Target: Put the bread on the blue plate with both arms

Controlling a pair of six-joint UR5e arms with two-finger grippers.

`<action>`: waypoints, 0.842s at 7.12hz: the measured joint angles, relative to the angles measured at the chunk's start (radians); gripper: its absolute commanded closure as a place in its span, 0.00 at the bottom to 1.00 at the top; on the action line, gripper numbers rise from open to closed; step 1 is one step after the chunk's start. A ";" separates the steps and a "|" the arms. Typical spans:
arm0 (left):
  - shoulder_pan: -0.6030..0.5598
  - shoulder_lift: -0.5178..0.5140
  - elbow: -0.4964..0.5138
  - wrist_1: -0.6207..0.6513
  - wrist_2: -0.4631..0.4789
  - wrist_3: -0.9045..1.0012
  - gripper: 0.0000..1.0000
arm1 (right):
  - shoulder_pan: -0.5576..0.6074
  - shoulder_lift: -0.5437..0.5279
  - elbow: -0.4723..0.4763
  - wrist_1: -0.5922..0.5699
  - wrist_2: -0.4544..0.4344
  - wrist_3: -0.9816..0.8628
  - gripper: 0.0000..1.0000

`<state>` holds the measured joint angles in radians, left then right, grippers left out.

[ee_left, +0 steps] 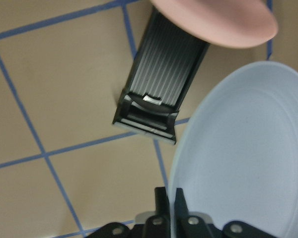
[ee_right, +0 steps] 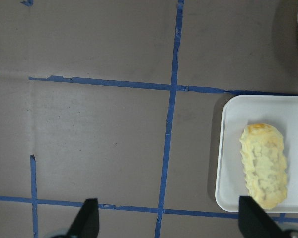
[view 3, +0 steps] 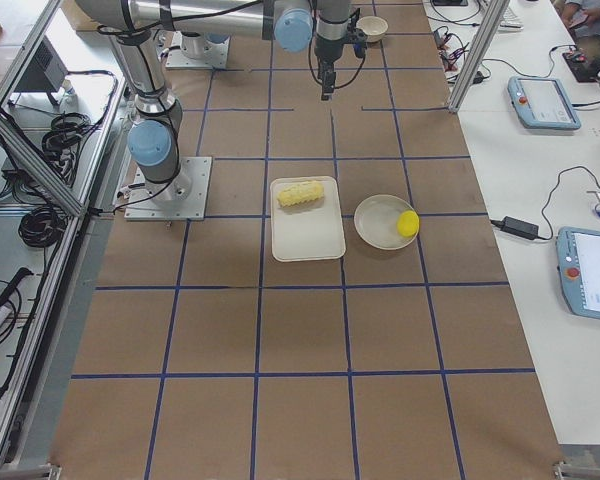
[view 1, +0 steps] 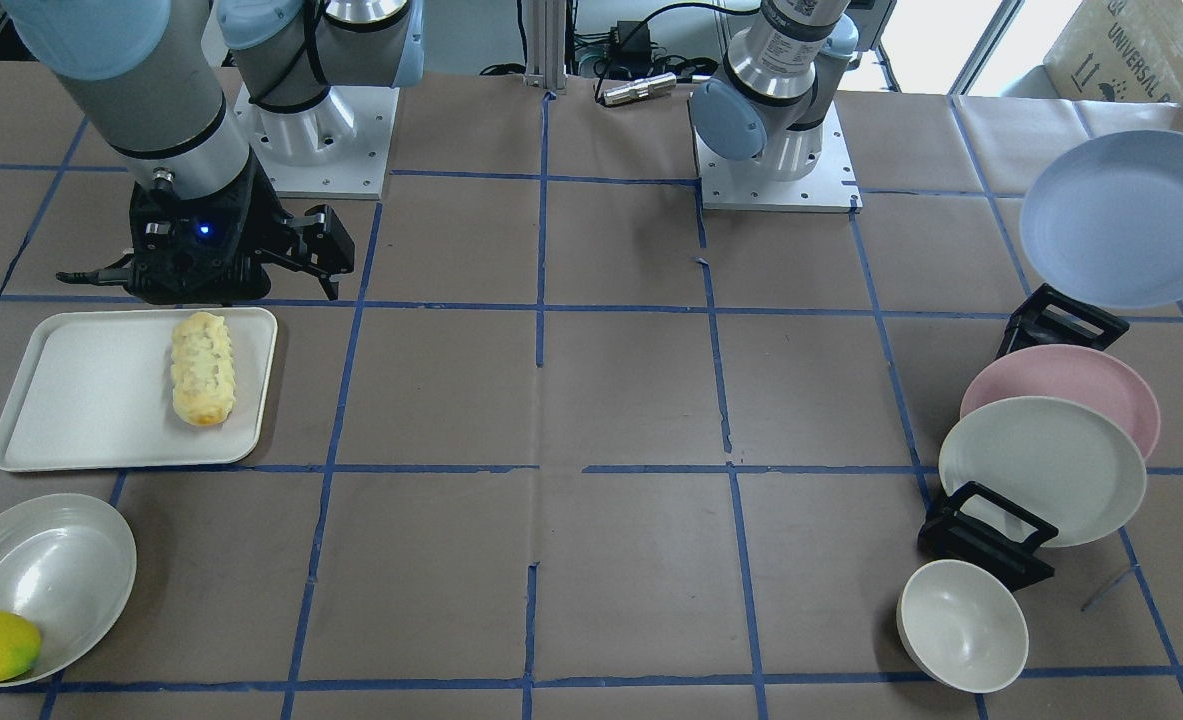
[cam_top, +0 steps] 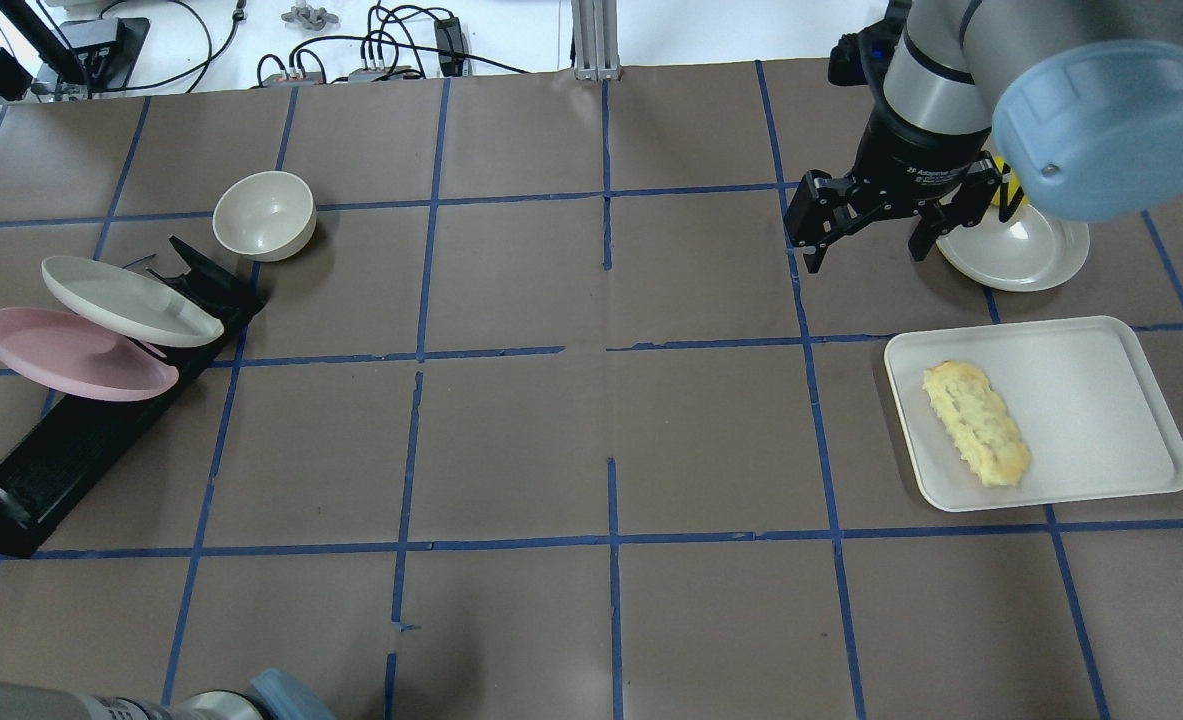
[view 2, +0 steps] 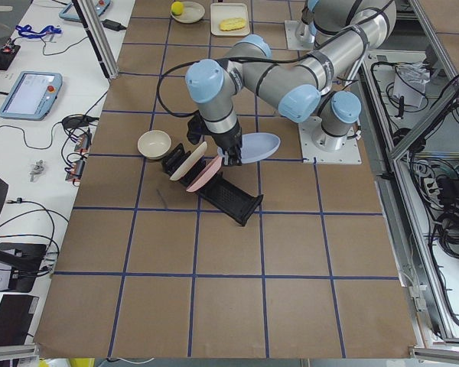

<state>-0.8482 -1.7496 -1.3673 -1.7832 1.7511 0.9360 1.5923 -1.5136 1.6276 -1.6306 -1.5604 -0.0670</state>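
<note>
1. Leaving the bread (view 1: 202, 368) lying flat on the white tray (view 1: 71, 400), along the tray's side nearer the table's middle, with nothing touching it.
2. Hovering the right gripper (cam_top: 868, 255) above the table near that tray, jaws spread wide and holding nothing, seemingly readying a descent onto the bread.
3. Pinching the blue plate (view 1: 1131, 220) by its rim in the left gripper (ee_left: 170, 198), fingers closed on the edge, holding it clear of the black rack (ee_left: 161, 94), presumably to set it flat as a landing spot.
4. Passing over the pink plate (ee_left: 213, 22) and the off-white plate (view 1: 1041, 470), both leaning in the rack, as the wrong colours.
</note>
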 measured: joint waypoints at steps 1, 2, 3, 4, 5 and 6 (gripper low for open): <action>-0.115 -0.003 -0.006 -0.009 -0.028 -0.127 0.94 | 0.000 0.000 0.000 0.000 -0.002 0.000 0.00; -0.228 -0.015 -0.015 0.003 -0.067 -0.286 0.94 | 0.000 0.000 0.000 0.000 -0.003 0.000 0.00; -0.328 -0.036 -0.024 0.036 -0.128 -0.455 0.94 | -0.001 0.000 0.000 0.000 -0.004 -0.001 0.00; -0.426 -0.069 -0.034 0.091 -0.188 -0.600 0.94 | -0.002 0.001 0.000 0.000 -0.004 -0.001 0.00; -0.520 -0.114 -0.044 0.170 -0.232 -0.708 0.94 | -0.003 0.001 0.000 0.000 -0.005 -0.001 0.00; -0.598 -0.161 -0.049 0.241 -0.266 -0.796 0.94 | -0.003 0.001 0.000 0.000 -0.005 -0.001 0.00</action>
<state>-1.4462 -1.9105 -1.4166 -1.5420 1.4849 0.1398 1.5895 -1.5123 1.6276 -1.6306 -1.5656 -0.0675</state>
